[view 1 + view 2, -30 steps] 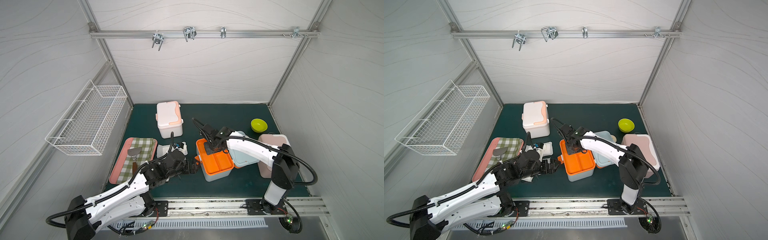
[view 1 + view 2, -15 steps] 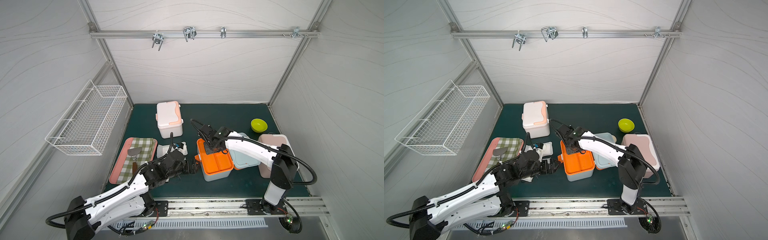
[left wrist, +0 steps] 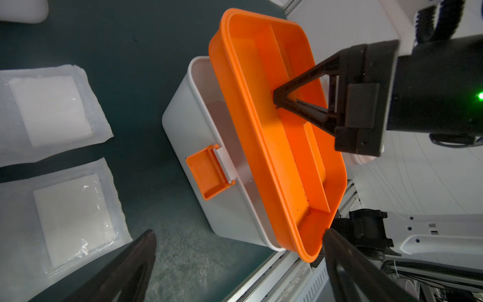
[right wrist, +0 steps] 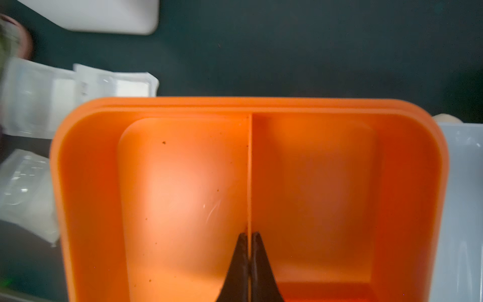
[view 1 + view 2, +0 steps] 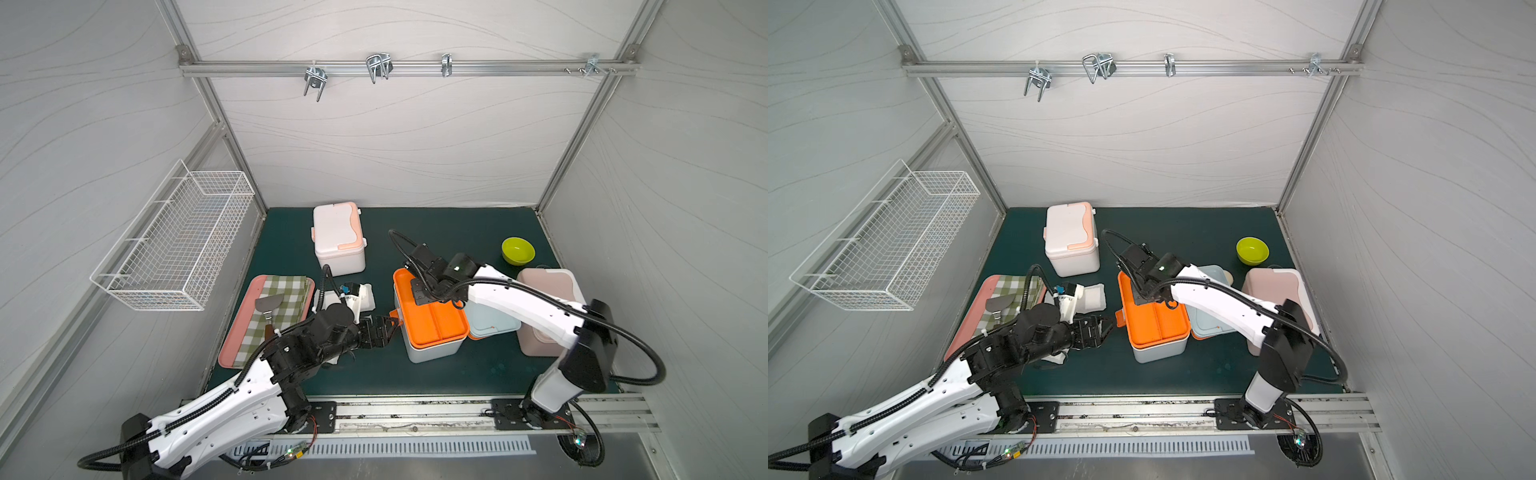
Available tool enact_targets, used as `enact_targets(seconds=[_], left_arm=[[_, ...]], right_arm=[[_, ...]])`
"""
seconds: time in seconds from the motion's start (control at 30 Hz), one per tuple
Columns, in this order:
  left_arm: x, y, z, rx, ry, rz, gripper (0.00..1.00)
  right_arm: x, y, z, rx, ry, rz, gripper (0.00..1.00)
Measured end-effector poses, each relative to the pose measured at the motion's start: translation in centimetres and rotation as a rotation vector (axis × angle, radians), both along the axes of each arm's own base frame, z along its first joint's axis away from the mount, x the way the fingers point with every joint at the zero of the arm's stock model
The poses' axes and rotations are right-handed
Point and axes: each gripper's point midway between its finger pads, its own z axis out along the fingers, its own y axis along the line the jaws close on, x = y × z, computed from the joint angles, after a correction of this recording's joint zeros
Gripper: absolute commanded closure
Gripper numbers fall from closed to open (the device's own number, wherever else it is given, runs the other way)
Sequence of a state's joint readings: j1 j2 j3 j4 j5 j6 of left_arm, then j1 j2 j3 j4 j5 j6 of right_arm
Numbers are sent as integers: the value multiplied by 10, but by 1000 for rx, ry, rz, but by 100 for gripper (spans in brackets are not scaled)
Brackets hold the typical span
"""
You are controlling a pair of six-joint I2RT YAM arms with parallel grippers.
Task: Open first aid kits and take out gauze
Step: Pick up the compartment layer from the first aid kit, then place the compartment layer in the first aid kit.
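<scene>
The pale blue first aid kit stands lidless at mid-table, and its lid lies to its right. My right gripper is shut on the divider of the kit's orange inner tray, which sits tilted above the box rim. My left gripper is open beside the orange clasp, holding nothing. Gauze pouches lie on the mat left of the kit. The white and peach kit and the pink kit are closed.
A pink tray with a checked cloth and a spatula lies at the left. A green bowl stands at the back right. A wire basket hangs on the left wall, and a metal rail runs along the front.
The right wrist has shifted very slightly while keeping its hold on the orange tray. The left arm has drawn back a little to the left.
</scene>
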State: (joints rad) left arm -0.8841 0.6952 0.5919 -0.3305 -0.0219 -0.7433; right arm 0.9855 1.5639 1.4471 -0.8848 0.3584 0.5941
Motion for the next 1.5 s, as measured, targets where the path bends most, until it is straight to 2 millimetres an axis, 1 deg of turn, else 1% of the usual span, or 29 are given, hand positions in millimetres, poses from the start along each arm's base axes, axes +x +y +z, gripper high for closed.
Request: enact_targets(seconds=[0.17, 0.23, 0.33, 0.4, 0.47, 0.6, 0.7, 0.8, 0.9, 0.97, 1.03, 1.13, 1.17, 1.23, 1.33, 1.4, 1.43, 1.5], left_arm=[[-4, 5, 18, -23, -75, -23, 1], [-5, 6, 27, -24, -101, -33, 1], [-7, 10, 52, -45, -167, -44, 1], [-10, 15, 73, -68, -228, -46, 1], [-13, 23, 89, -86, -284, -40, 1], [-22, 43, 110, -118, -383, -17, 1], [-28, 57, 123, -151, -444, 9, 1], [-33, 68, 128, -176, -483, 31, 1], [-33, 72, 125, -177, -491, 43, 1], [-32, 71, 123, -170, -487, 45, 1], [-30, 69, 121, -162, -480, 43, 1], [-24, 61, 114, -131, -454, 36, 1], [-21, 56, 109, -113, -437, 29, 1], [-15, 46, 99, -74, -398, 12, 1], [-7, 28, 80, -11, -327, -26, 1], [-2, 14, 66, 33, -272, -60, 1], [-1, 10, 62, 44, -256, -72, 1], [1, 1, 47, 76, -208, -97, 1]], right_arm=[[-13, -17, 56, 170, -142, 41, 100], [-19, -29, 75, 228, -209, 55, 100], [-29, -55, 102, 292, -322, 58, 100], [-35, -78, 120, 327, -412, 45, 100], [-42, -102, 137, 356, -497, 24, 100], [-62, -163, 167, 435, -676, -57, 100], [-80, -207, 184, 517, -786, -129, 100], [-97, -247, 192, 601, -871, -204, 100], [-104, -266, 191, 634, -907, -250, 100], [-103, -268, 189, 627, -909, -260, 100], [-100, -264, 187, 604, -899, -259, 100], [-90, -248, 184, 549, -864, -236, 100], [-86, -239, 184, 523, -846, -221, 100], [-76, -218, 182, 470, -800, -185, 100], [-56, -172, 173, 369, -694, -103, 100], [-43, -136, 161, 309, -600, -42, 100], [-38, -121, 154, 287, -563, -18, 100], [-28, -87, 132, 230, -459, 44, 100]])
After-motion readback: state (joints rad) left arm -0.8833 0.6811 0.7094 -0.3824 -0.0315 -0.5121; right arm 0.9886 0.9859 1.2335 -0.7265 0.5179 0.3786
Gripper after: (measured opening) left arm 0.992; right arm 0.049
